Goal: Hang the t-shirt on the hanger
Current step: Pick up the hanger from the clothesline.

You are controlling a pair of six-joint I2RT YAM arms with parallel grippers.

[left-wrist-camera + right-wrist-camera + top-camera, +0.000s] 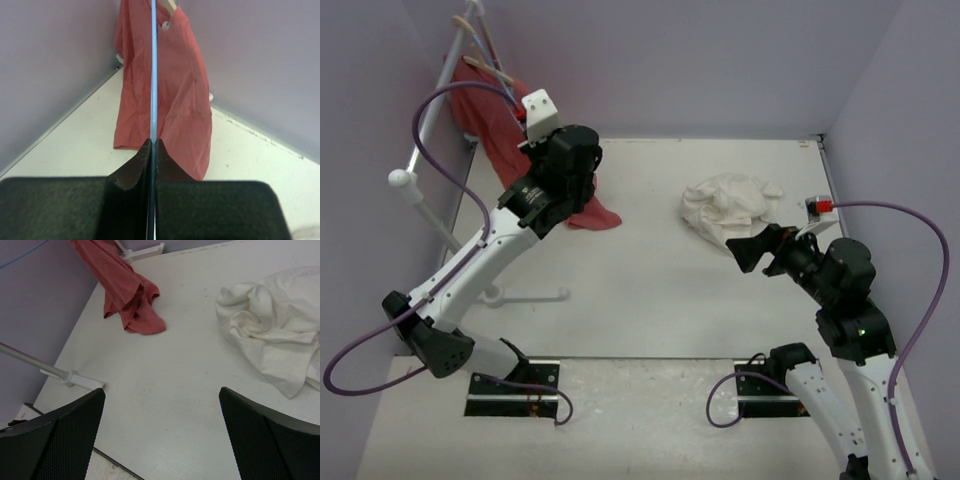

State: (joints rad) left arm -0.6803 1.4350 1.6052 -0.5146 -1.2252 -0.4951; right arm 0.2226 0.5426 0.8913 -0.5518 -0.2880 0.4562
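Note:
The white wrinkled t-shirt [725,200] lies crumpled on the table at the back right; it also shows in the right wrist view [275,335]. My right gripper [755,250] [162,392] is open and empty, just in front of the t-shirt and apart from it. My left gripper [532,128] [153,141] is shut on the thin light-blue wire of the hanger [153,75], which runs straight up from between the jaws. In the top view the hanger [503,76] shows only as a thin line by the rack.
A red t-shirt [495,125] [165,90] [130,295] hangs on a wooden hanger [480,40] from a white rack [415,185] at the back left, its hem on the table. The rack's foot [75,380] lies on the table. Lavender walls enclose the table.

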